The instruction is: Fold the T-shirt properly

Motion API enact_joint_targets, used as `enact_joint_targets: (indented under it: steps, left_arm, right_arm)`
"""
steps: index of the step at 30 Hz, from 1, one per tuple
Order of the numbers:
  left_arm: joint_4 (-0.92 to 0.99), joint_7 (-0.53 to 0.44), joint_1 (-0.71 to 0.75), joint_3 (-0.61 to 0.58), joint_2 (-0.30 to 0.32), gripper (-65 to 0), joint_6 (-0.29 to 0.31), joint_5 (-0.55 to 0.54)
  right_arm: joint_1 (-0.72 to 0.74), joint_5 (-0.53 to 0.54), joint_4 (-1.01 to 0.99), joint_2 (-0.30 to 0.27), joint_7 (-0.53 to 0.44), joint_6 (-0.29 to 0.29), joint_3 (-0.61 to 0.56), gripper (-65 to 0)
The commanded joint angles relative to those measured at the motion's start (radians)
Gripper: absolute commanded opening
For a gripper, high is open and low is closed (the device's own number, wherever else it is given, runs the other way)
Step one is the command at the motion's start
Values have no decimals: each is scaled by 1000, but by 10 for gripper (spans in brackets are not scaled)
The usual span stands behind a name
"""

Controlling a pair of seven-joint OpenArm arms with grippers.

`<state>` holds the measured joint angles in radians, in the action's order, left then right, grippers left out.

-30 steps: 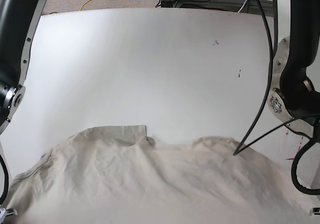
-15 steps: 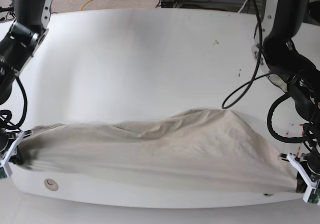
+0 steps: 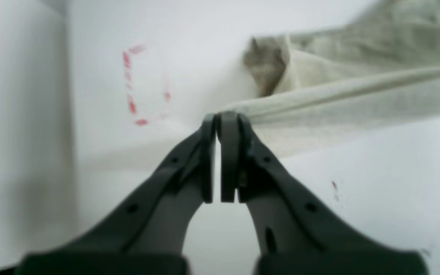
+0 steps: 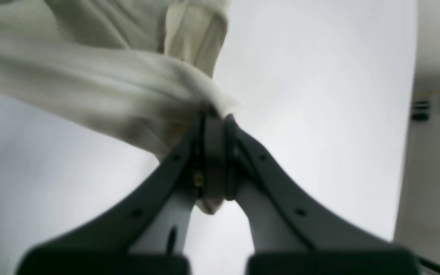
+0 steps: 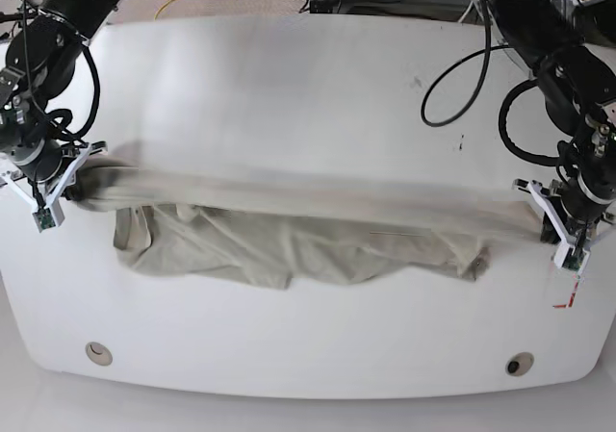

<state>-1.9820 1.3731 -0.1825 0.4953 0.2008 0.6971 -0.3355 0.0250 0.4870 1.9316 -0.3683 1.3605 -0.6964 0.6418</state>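
Stage: spreading | T-shirt (image 5: 289,244) stretched across mid-frame of base view, lower folds bunched on table (image 5: 308,95) | left gripper (image 5: 556,222) at right, right gripper (image 5: 60,177) at left, both clenched on its edge | we judge: keep tension even, lower together to flatten.

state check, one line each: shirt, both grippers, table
T-shirt: unfolded, stretched taut between the two grippers, upper edge lifted and motion-blurred, lower part crumpled on the table.
left gripper: jaws shut on the T-shirt's edge.
right gripper: jaws shut on a bunched T-shirt edge.
table: white, with red marks near the left gripper and two round holes near the front edge.
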Motion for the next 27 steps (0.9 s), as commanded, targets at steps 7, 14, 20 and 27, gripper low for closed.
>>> enact_joint_targets:
  steps: [7, 14, 20, 27]
  left_arm:
    - [-17, -13, 225, 154, 61, -650, 1, -104]
    - [-15, -13, 401, 208, 102, -650, 1, -121]
    - [-15, -16, 478, 211, 104, -650, 1, -121]
    - [-13, -18, 418, 171, 78, -650, 1, -115]
  right_arm:
    - [-167, 94, 19, 16, -20, -2, 97, -650]
    - [-293, 112, 16, 36, -22, -2, 97, -650]
    - [-348, 100, 15, 78, -23, -2, 94, -650]
    - [-348, 100, 15, 94, -25, -2, 91, -650]
